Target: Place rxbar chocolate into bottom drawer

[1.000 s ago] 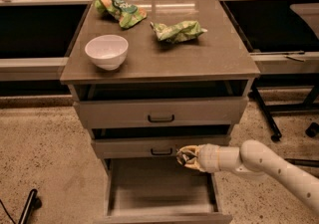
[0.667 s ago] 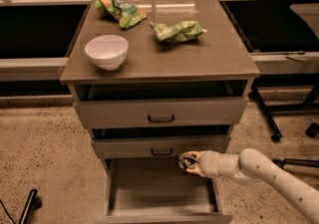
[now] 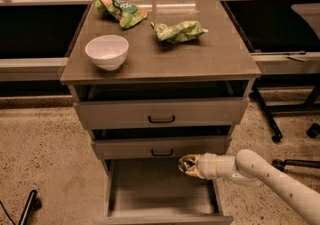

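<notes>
The desk (image 3: 200, 64) fills the middle of the view, its brown top carrying three things. At its 6 o'clock the bottom drawer (image 3: 160, 194) is pulled well out, showing a plain grey tray. Above it the middle drawer (image 3: 130, 147) and top drawer (image 3: 115, 114) each stand slightly ajar. The white arm (image 3: 270, 179) reaches in from 4 o'clock toward the drawer's right rear corner. On the desk top, a white bowl (image 3: 106, 51) sits upright at 9 o'clock. One green bag (image 3: 120, 10) lies at 11 o'clock and a second bag (image 3: 179, 31) lies near 1 o'clock, apart from the first. The pincer (image 3: 187, 165) hangs over the bottom drawer's rear right, just below the middle drawer's front. Whether it is apart or together cannot be told. The bar cannot be picked out; a dark patch shows at the pincer's tip.
</notes>
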Motion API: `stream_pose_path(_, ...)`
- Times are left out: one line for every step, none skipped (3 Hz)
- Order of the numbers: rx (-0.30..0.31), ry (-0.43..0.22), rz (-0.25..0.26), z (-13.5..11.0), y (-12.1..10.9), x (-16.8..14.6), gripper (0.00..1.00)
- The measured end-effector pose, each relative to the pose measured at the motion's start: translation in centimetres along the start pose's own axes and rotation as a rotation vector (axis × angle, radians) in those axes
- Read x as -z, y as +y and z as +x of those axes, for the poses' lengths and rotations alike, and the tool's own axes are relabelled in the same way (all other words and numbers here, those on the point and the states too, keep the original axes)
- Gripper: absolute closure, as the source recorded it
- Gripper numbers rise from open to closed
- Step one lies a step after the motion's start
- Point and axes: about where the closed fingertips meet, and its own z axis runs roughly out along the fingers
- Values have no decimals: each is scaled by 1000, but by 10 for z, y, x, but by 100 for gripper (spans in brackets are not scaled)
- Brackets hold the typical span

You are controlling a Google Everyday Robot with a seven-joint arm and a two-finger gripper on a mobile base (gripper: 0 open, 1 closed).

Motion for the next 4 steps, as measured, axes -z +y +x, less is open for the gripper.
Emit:
stream_pose_path(-20,78,-3,79,2,-7,100)
stream_pose_path(-40,101,-35,150,17,-16,76)
stream_pose_path(-56,80,-76,169,38,-33,53)
stream_pose_path(-59,78,-77,170,39,-35,30)
